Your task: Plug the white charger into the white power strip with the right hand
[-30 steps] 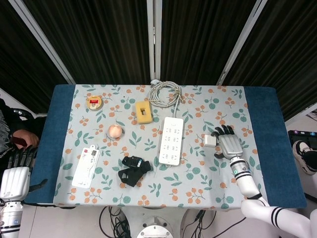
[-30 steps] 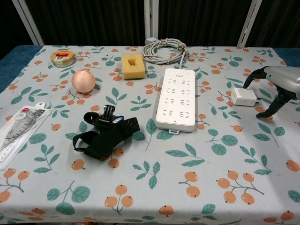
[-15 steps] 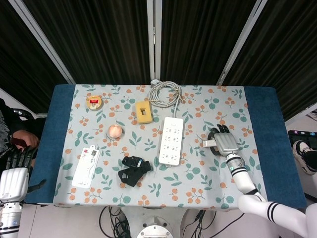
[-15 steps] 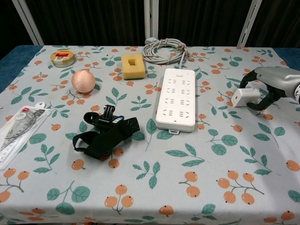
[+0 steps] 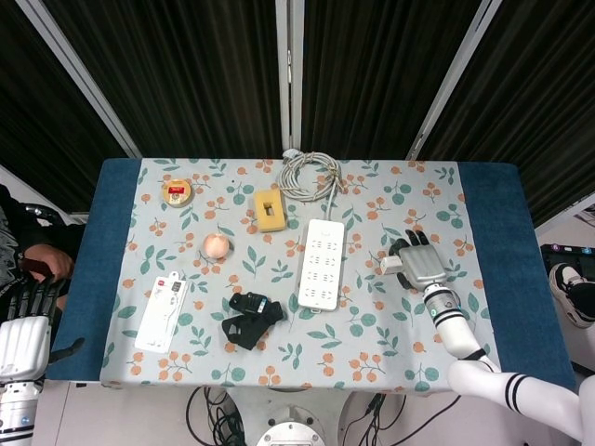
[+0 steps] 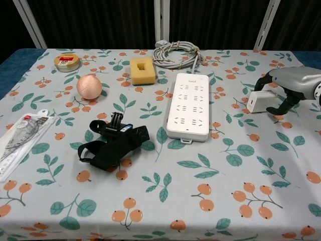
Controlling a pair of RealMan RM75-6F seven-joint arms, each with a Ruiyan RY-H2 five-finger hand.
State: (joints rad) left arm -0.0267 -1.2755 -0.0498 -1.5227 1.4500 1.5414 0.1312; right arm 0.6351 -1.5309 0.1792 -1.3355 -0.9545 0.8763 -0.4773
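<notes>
The white power strip [image 5: 321, 264] [image 6: 188, 105] lies flat mid-table, sockets up, its cable running to the back. Just right of it, my right hand [image 5: 420, 264] [image 6: 290, 87] grips the white charger [image 5: 391, 265] [image 6: 263, 101] between thumb and fingers. The charger sticks out of the hand toward the strip, a short gap away, and still rests on the cloth. My left hand [image 5: 24, 327] hangs off the table's front left corner, fingers straight, holding nothing; the chest view does not show it.
A coiled grey cable [image 5: 310, 174] [image 6: 175, 52] lies behind the strip. To the left sit a yellow sponge [image 5: 270, 210], a pink ball [image 5: 216, 246], a tape roll [image 5: 177, 191], a black strap mount [image 6: 113, 143] and a flat packet [image 5: 161, 311].
My right hand, open beside the charger a second ago, has closed round it. The left hand has hardly moved.
</notes>
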